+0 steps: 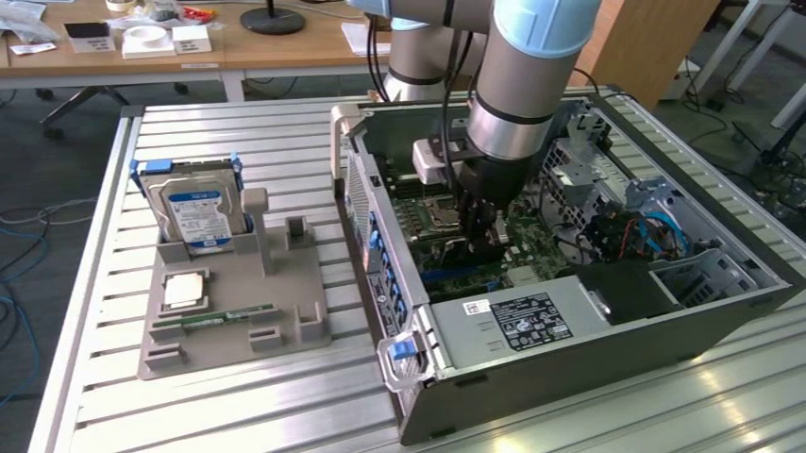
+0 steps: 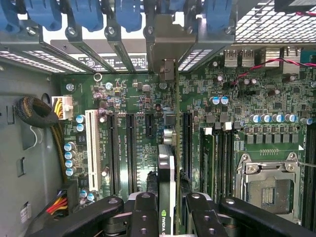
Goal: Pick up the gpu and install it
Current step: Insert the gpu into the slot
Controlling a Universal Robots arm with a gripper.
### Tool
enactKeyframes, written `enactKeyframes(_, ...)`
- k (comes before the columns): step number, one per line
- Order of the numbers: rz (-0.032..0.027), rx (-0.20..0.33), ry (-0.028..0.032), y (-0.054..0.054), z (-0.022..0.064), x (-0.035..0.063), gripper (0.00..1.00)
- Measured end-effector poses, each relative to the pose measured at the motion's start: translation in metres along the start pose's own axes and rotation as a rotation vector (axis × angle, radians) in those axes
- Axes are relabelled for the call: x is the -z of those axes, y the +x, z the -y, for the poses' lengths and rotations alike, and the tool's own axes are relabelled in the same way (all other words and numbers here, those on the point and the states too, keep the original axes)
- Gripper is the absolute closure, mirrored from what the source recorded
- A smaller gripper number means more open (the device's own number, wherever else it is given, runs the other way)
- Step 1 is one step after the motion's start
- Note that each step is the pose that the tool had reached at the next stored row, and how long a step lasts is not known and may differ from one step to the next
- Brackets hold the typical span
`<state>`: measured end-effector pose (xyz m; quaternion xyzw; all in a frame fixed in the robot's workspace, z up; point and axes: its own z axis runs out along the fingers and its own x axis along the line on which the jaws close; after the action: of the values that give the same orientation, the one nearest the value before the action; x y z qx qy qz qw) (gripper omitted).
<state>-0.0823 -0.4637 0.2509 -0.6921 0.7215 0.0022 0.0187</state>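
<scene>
hand (image 2: 168, 207) | grips gpu (image 2: 167, 168) (edge-on) | arm vertical inside computer case (image 1: 705, 321)

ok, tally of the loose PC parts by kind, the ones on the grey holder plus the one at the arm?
hard drive: 1
cpu: 1
memory stick: 1
gpu: 1
Total: 4

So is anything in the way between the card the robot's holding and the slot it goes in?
Nothing visible is. The gripper holds the gpu edge-on right over the motherboard, lined up with a long black slot. Its metal bracket sits at the open gap in the case's back.
</scene>
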Motion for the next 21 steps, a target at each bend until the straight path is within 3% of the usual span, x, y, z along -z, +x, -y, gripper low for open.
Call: enactKeyframes(21,0.0016,0.023,0.0025,0.0005,-0.0014,0.0006,0.73)
